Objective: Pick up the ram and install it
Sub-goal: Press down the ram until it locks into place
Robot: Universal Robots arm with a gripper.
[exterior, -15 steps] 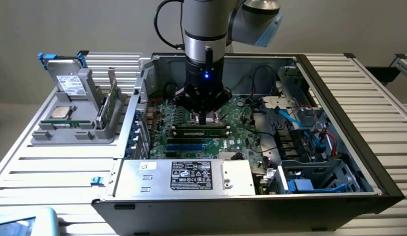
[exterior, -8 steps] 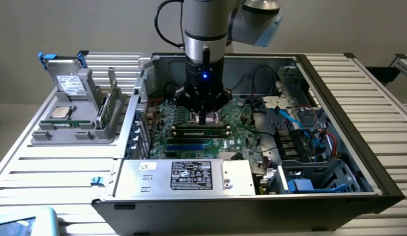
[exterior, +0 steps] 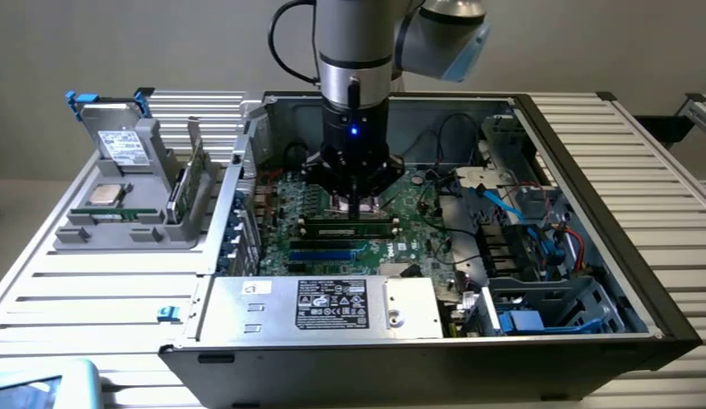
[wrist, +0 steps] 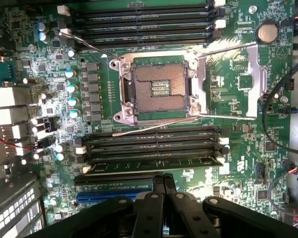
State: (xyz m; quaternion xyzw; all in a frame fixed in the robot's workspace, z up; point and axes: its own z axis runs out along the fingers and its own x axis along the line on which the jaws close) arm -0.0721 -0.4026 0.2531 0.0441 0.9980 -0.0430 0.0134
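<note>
The ram (exterior: 350,227) is a long green stick with dark chips, standing edge-up in a memory slot on the motherboard (exterior: 427,223) inside the open computer case. In the wrist view the ram (wrist: 154,161) shows edge-on as a thin green strip among the dark slots below the empty processor socket (wrist: 158,88). My gripper (exterior: 353,211) hangs just above the stick. Its two black fingers press together, so the gripper (wrist: 164,178) is shut with nothing between them, right beside the ram's slot. Whether the tips touch the stick I cannot tell.
A grey power supply (exterior: 325,305) covers the case's near side. Cables and drive bays (exterior: 535,247) fill the case toward the exterior view's right. Outside the case, on the exterior view's left, a grey holder (exterior: 125,230) carries a taller green card (exterior: 189,183), a processor (exterior: 107,194) and a drive (exterior: 124,146).
</note>
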